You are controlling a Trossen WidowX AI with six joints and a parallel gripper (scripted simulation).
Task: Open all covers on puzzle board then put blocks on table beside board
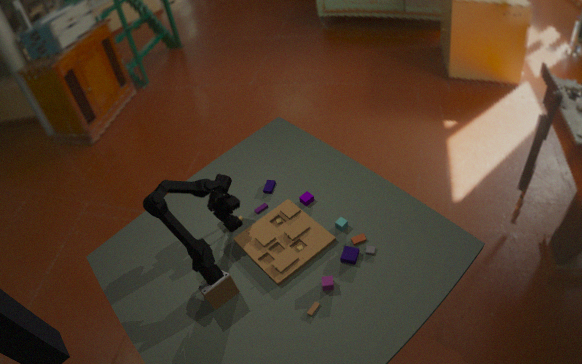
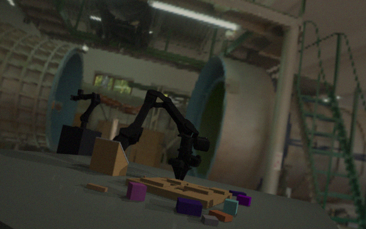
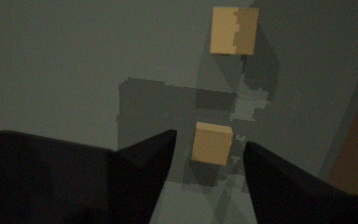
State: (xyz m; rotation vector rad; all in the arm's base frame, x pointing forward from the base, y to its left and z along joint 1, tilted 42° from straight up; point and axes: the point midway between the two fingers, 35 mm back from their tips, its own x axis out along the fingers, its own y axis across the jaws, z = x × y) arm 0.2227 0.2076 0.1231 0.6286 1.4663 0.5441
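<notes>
The tan puzzle board (image 1: 285, 240) lies on the grey mat, with its covers shifted and several wells showing; it also shows in the exterior view (image 2: 182, 189). My gripper (image 1: 235, 222) hangs low over the mat just off the board's left corner, fingers pointing down (image 2: 182, 174). In the wrist view the gripper (image 3: 210, 150) is open, and a small tan block (image 3: 212, 144) sits between the fingers with a gap on each side. I cannot tell whether it rests on the mat. A second tan block (image 3: 234, 30) lies on the mat farther off.
Loose blocks lie on the mat around the board: purple ones (image 1: 269, 186) (image 1: 307, 198) (image 1: 261, 208) behind it, teal (image 1: 341, 223), orange (image 1: 358, 239), grey (image 1: 370, 249) and dark purple (image 1: 350, 254) to the right, magenta (image 1: 327, 282) and tan (image 1: 313, 308) in front. The arm's base (image 1: 220, 292) stands at the front left.
</notes>
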